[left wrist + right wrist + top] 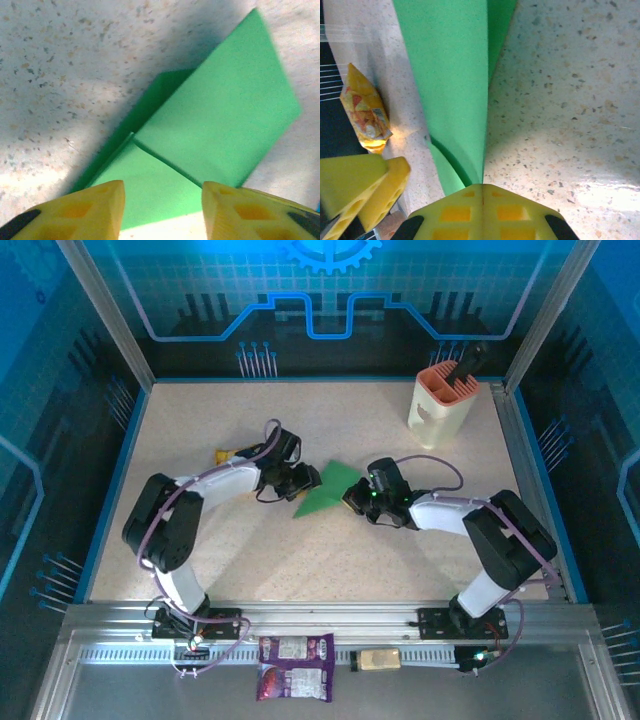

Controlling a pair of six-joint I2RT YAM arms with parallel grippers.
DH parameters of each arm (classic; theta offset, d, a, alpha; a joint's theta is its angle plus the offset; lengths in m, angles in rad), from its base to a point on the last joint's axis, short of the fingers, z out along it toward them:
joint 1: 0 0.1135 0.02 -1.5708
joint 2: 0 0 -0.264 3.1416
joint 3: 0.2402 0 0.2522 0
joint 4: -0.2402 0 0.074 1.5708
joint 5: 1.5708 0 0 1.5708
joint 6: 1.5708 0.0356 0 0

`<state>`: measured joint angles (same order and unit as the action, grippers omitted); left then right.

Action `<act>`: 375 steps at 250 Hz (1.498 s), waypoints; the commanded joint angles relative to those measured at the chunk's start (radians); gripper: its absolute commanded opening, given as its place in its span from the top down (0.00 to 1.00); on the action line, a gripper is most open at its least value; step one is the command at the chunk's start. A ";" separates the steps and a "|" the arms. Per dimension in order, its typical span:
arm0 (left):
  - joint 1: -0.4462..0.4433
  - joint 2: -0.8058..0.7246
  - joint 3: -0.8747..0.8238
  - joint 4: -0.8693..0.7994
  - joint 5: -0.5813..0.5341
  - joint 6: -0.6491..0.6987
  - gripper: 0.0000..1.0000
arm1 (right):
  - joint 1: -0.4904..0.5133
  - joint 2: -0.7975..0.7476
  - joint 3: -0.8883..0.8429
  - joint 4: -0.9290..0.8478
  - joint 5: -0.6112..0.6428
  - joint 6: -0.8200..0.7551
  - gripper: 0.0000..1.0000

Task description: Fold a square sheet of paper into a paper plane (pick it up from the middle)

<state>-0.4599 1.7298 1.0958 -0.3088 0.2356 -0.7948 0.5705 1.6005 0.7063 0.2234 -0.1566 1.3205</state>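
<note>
Looking at the speckled table, you find the green creased paper sheet at its middle, folded into overlapping flaps (one ridge raised). The right gripper is clenched on that ridge; the left gripper holds its fingers apart over a flap.

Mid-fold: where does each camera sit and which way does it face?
Top: above and behind the bases, looking down on the table; left arm and right arm show.
Left wrist: looks down past the open left claw at the green paper.
Right wrist: looks along the shut right claw pinching that paper.
All three share the paper.
</note>
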 commanded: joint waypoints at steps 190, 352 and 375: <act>-0.294 -0.129 -0.228 0.295 -0.321 0.815 0.21 | -0.120 -0.165 -0.007 -0.183 -0.087 0.006 1.00; -0.318 -0.005 -0.335 0.646 -0.255 1.025 0.36 | -0.173 -0.163 -0.029 -0.169 -0.147 0.033 1.00; -0.318 0.012 -0.338 0.666 -0.255 1.041 0.39 | -0.176 -0.160 -0.031 -0.168 -0.151 0.036 1.00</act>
<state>-0.7719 1.7184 0.7692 0.2638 -0.0219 0.1909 0.4107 1.4509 0.6880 0.0677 -0.2874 1.3403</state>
